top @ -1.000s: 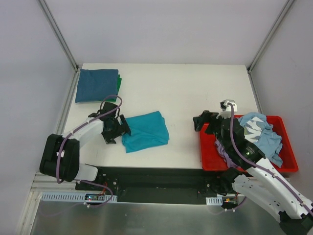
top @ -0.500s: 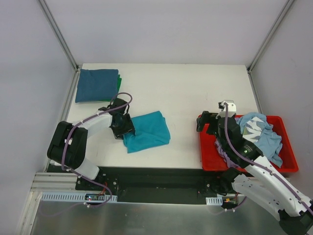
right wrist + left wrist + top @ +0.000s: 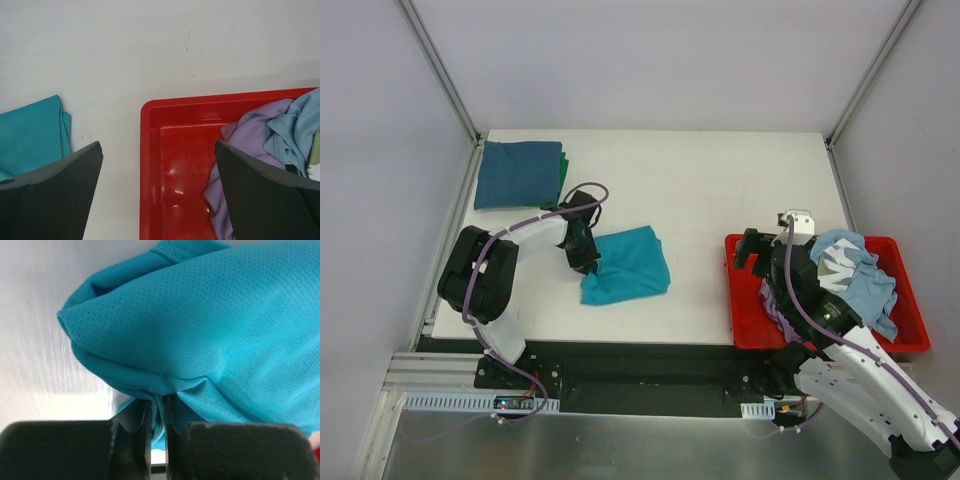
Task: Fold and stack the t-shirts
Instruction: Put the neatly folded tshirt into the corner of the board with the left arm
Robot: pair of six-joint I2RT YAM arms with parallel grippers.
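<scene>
Grip on the teal shirt [image 3: 630,265] looks pretty thin: the left pincer [image 3: 157,412] is squeezed almost fully shut on a small bunched pleat at the shirt's 9 o'clock edge, and the wrist view shows just a sliver of mesh cloth between the jaws. The shirt itself lies folded a bit toward 8 o'clock from the middle of the white surface [image 3: 720,180]. Best guess is the arm grabbed low at the edge so it can haul the whole bundle over to the stack at 10 o'clock. There a dark blue shirt [image 3: 518,173] sits on a green shirt [image 3: 563,172] that only peeks out along its 3 o'clock side. The right pincer [image 3: 159,165] is spread wide with nothing in it, hanging over the 10 o'clock corner of the red bin [image 3: 146,165], probably so it's lined up for the next pick. The bin, down at 4 o'clock, holds the unfolded heap: lavender shirt [image 3: 250,135], light blue shirt [image 3: 865,285] and striped shirt [image 3: 835,265]. A pinch that small could slip or let the layers fall open.
</scene>
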